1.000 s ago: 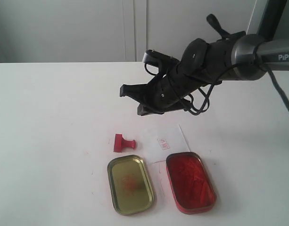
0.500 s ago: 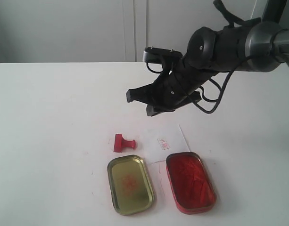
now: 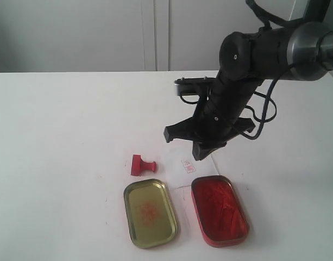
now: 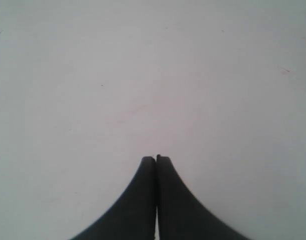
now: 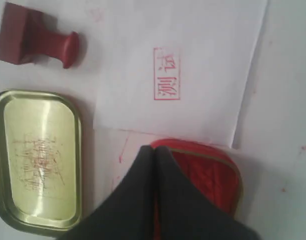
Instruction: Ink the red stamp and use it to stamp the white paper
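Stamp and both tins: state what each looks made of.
Stamp: apparently moulded red plastic, matte. Gold tin: probably thin metal; glossy, reflective, rolled rim, red ink smears. Red tin: likely painted metal, similar rim; its red filling looks soft and wrinkled, perhaps an ink pad.

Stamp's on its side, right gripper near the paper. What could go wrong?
1. Right gripper is shut; lowering it onto the small red plastic stamp, lying on its side, would likely knock it rather than grasp it.
2. The thin white paper sheet lies loose beside the red-filled ink tin; a press could shift it or overprint its mark.
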### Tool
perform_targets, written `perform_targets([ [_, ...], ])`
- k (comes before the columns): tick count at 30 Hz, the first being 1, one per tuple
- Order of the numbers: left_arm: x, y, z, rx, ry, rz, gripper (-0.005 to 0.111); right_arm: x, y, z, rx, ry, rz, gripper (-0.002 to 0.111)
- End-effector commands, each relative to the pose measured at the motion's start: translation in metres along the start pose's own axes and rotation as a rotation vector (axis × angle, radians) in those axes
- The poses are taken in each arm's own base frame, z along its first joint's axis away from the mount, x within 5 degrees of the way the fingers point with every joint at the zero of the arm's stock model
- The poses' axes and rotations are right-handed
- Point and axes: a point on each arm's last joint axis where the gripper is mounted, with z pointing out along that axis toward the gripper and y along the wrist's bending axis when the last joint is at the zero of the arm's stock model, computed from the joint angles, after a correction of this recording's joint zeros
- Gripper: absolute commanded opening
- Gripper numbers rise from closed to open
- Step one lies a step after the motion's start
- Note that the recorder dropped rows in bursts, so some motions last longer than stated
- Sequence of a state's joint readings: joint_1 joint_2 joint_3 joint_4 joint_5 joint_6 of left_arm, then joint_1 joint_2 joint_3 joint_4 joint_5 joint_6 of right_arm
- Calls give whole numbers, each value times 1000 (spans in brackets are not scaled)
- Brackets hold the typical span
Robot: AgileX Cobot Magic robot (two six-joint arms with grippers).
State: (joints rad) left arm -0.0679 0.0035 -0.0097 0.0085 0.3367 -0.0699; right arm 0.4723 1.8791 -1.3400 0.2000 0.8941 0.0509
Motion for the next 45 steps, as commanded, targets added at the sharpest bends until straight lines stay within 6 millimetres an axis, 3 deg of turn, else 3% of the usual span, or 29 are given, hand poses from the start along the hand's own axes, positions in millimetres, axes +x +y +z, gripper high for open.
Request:
perform_targets([
  [1, 4, 0, 1, 1, 20, -2, 0, 3, -18, -13, 23, 25, 84, 0],
  [13, 4, 0, 1, 1, 20, -2, 0, 14, -51, -54, 38, 1, 185, 0],
  [28, 4, 0, 1, 1, 20, -2, 0, 60, -93, -64, 82, -25, 315, 0],
  [35, 4, 0, 1, 1, 20, -2, 0, 67, -118, -69, 98, -10, 377, 0],
  [45, 4, 0, 1, 1, 20, -2, 0, 67, -121, -70, 115, -15, 365, 0],
])
